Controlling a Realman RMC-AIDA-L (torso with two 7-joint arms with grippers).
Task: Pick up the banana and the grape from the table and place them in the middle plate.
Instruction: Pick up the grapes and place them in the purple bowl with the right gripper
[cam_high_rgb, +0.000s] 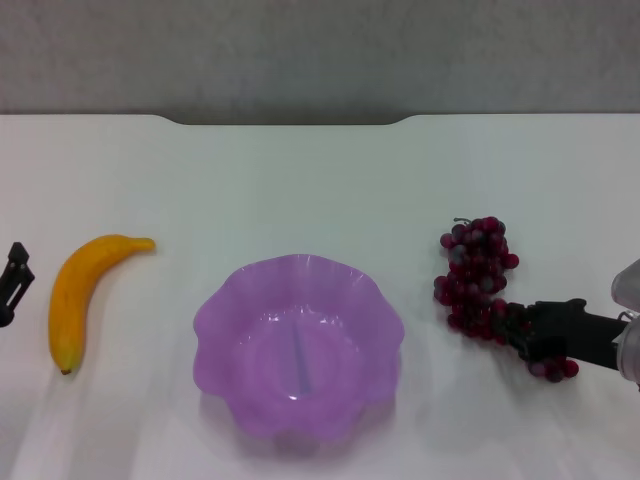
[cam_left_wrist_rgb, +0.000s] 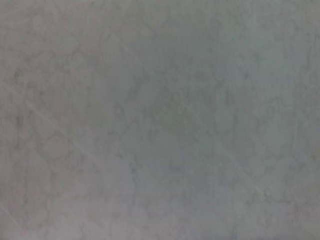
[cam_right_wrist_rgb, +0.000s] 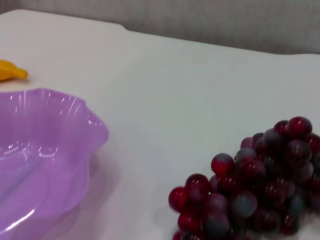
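table – white, notched far edge | wall – grey, plain | light – soft, even

Bare bench surface fills the whole view, pale grey with faint mottling; no end effector or object visible

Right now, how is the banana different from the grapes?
The banana is one smooth, curved yellow-orange piece; the grapes are a bunch of many small dark red-purple balls. The banana lies on the robot's left of the purple plate, the grapes on its right. The right gripper is at the grapes' near end, while the left gripper sits apart from the banana. The banana rests on the white table and the right gripper is lifting the grapes, both outside the plate.
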